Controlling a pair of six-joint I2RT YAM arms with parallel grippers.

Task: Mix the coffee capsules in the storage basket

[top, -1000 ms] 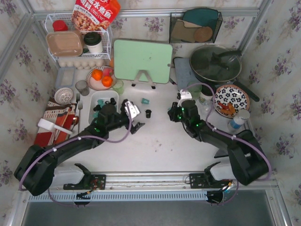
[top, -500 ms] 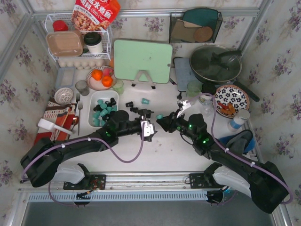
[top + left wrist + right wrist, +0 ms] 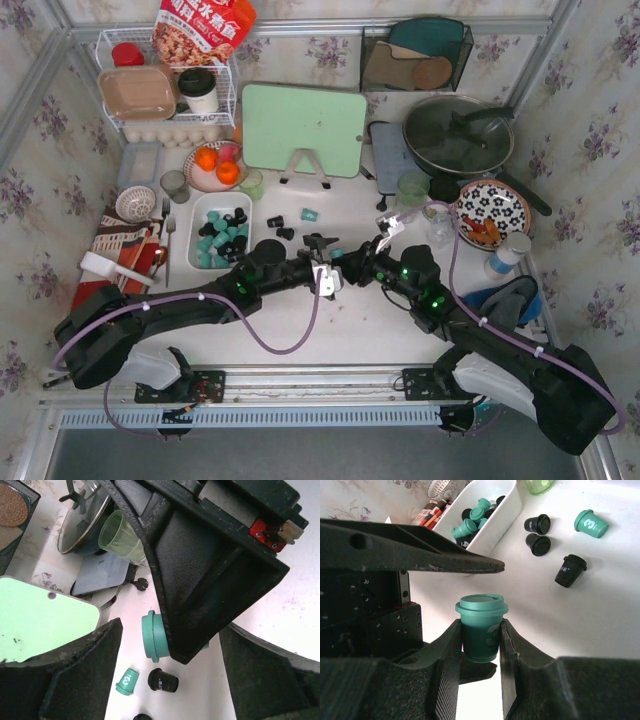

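The white storage basket [image 3: 197, 225] holds several teal and black coffee capsules [image 3: 222, 235]; it also shows in the right wrist view [image 3: 495, 527]. My right gripper [image 3: 481, 630] is shut on an upright teal capsule [image 3: 481, 611], held at mid-table [image 3: 338, 251]. My left gripper [image 3: 170, 680] is open, its jaws standing on either side of the right gripper's tip and that teal capsule [image 3: 151, 636]. Loose on the table are a teal capsule [image 3: 590, 524] and three black capsules [image 3: 538, 524], between the grippers and the basket.
A green cutting board [image 3: 303, 128] on a stand is behind the centre. A lidded pan [image 3: 458, 135], a translucent green cup [image 3: 413, 188] and a patterned plate [image 3: 492, 212] are at the right. A wire rack [image 3: 165, 90] and a fruit plate [image 3: 215, 165] are at the back left.
The left gripper has moved right from the basket to mid-table and now straddles the right gripper's tip. The right gripper came left with the teal capsule, then held still.
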